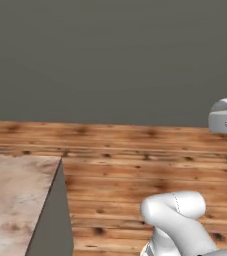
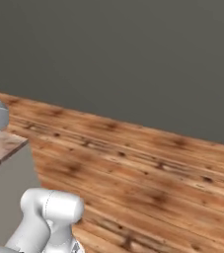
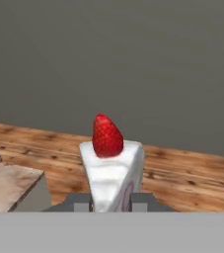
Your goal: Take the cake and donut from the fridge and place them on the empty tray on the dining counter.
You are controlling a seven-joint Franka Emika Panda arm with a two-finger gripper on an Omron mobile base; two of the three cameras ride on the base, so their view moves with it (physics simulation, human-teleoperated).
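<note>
The cake [image 3: 112, 173] is a smooth white wedge topped with a glossy red strawberry, upright between the claw [image 3: 111, 201] fingers, which are clamped against its lower sides. Behind it lie knotty wooden floor planks [image 3: 192, 178] and a flat grey wall [image 3: 133, 64]. The marbled pinkish counter [image 1: 12, 200] corner sits low at the left

Wood, marble, matt wall
Knotty plank floor [image 2: 148, 178]; pinkish marble-look dining counter [image 1: 12, 200] lower left; smooth white cake [image 3: 112, 178], glossy red berry.
</note>
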